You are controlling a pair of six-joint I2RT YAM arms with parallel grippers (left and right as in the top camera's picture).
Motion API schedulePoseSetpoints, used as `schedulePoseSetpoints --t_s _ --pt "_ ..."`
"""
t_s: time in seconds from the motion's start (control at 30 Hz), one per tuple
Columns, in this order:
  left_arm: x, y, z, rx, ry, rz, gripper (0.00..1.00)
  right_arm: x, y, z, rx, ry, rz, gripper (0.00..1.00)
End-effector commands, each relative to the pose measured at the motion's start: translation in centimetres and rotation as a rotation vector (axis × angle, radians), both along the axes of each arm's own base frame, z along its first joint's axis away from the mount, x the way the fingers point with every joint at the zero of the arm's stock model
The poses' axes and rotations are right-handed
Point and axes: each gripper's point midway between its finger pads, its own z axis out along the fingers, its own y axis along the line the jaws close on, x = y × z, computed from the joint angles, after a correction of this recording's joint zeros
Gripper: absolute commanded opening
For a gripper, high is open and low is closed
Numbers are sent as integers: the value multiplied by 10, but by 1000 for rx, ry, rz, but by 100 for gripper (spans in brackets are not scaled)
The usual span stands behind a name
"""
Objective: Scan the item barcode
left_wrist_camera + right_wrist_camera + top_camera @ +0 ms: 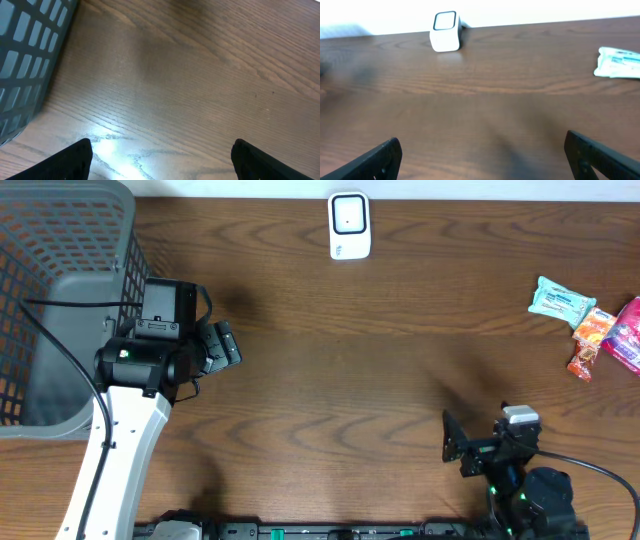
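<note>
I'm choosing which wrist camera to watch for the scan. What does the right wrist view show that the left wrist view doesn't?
Only the right wrist view: the white scanner at the table's far edge and a teal packet at the right.
Only the left wrist view: the grey basket, its wall at the left.
Both: the bare wood table and an open gripper with nothing between its fingers, the left gripper in one view and the right gripper in the other.
</note>
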Motion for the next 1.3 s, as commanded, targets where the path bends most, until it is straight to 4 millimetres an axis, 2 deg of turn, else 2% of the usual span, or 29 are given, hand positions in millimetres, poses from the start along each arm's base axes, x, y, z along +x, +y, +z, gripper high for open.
schedulePoseSetpoints --t_s 0.0,0.17,0.37,0.53,0.73,0.87,0.93,1.03,1.27 --pt "0 4 1 10 -5 12 89 9 2 -10 -14 -29 7 99" --pt "0 4 1 10 -5 12 89 24 7 -15 13 -111 30 99" --pt "0 4 1 10 -5 12 89 33 9 -13 30 -196 46 99" --pt "0 4 1 10 -5 12 89 37 0 -12 21 -219 -6 99" --pt "0 4 1 10 -5 12 89 42 -14 2 17 -299 -92 99" --pt "0 4 1 10 -5 12 89 42 -14 -3 12 -281 -94 99" --pt "0 4 1 10 -5 12 89 41 -15 -14 -3 -237 -92 99" --pt "0 4 1 10 -5 12 89 40 -9 -15 -60 -242 -52 99" --pt "0 4 1 10 -5 12 89 40 -8 -15 -63 -243 -44 99"
